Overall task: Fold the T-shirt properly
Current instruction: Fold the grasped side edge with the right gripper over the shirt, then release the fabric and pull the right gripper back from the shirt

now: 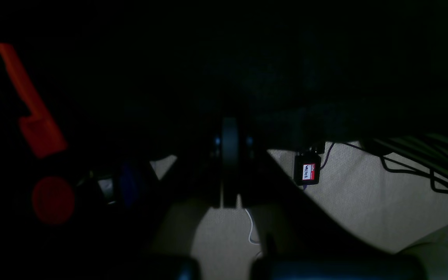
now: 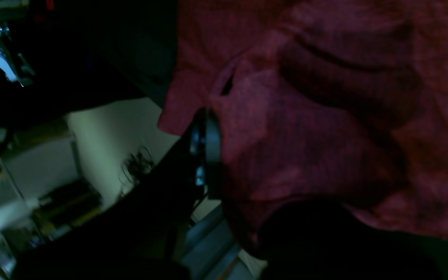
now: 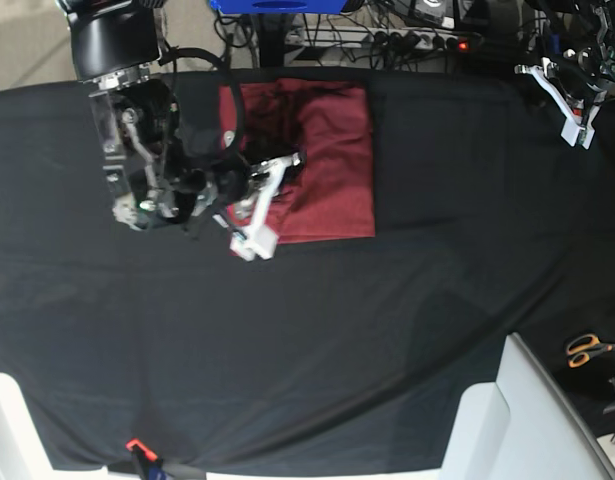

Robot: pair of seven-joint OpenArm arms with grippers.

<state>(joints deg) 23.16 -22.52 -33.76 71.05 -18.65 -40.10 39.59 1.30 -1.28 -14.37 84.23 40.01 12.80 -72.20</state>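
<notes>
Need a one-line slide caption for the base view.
Right end effector rests on the left edge of the folded red T-shirt on black cloth; left end effector hangs far off.

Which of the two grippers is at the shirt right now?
The right gripper, over the folded T-shirt's left part, with red cloth against it in its wrist view. The left gripper sits apart at the table's far corner.

The T-shirt (image 3: pixel 327 160) lies folded on the cloth sheet (image 3: pixel 387 330) near its far edge, the right gripper (image 3: pixel 255 225) at its left side, scissors (image 3: pixel 585 349) off the sheet's right edge
</notes>
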